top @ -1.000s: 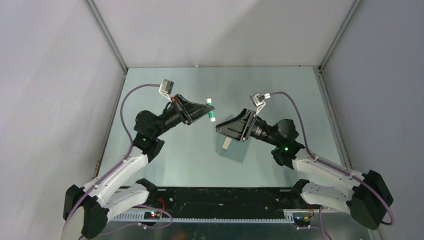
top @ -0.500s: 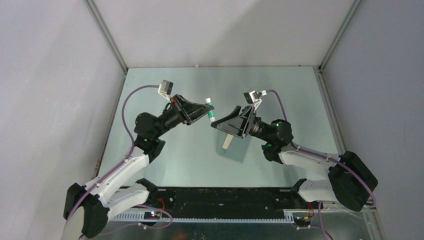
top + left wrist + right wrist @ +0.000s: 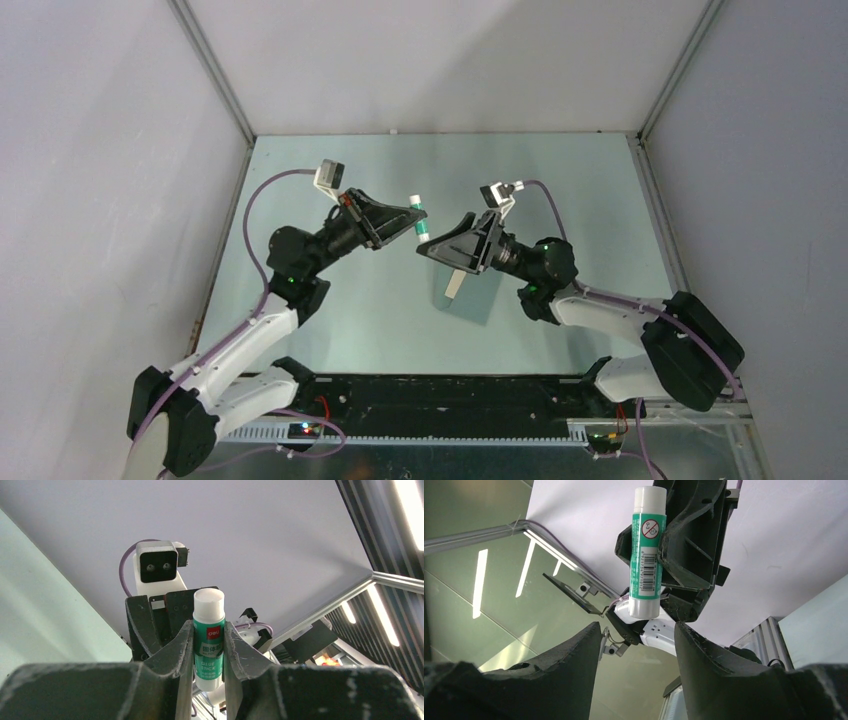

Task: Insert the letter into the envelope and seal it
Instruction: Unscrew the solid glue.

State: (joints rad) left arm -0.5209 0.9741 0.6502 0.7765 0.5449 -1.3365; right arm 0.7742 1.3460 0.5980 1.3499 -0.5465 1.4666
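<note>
Letter: the letter [image 3: 453, 287] shows only as a small tan strip in the middle of the top view. It lies flat on the table [image 3: 340, 330], just below the right gripper [image 3: 422, 249] in the frame.
Envelope: I can just pick it out (it is nearly the same colour as the table).
Glue stick: the glue stick [image 3: 421, 220] is higher in the frame than the letter, and its long side runs up and down.
Way to the stick: in the right wrist view it stands upright at the top middle. Its near end is just above the gap between the two fingers [image 3: 574, 660].
Nearer arm: the left one.
Left gripper: the left gripper [image 3: 208, 645] is pinching the glue stick around its middle.
Right gripper: partly open, holding nothing and touching nothing.
</note>
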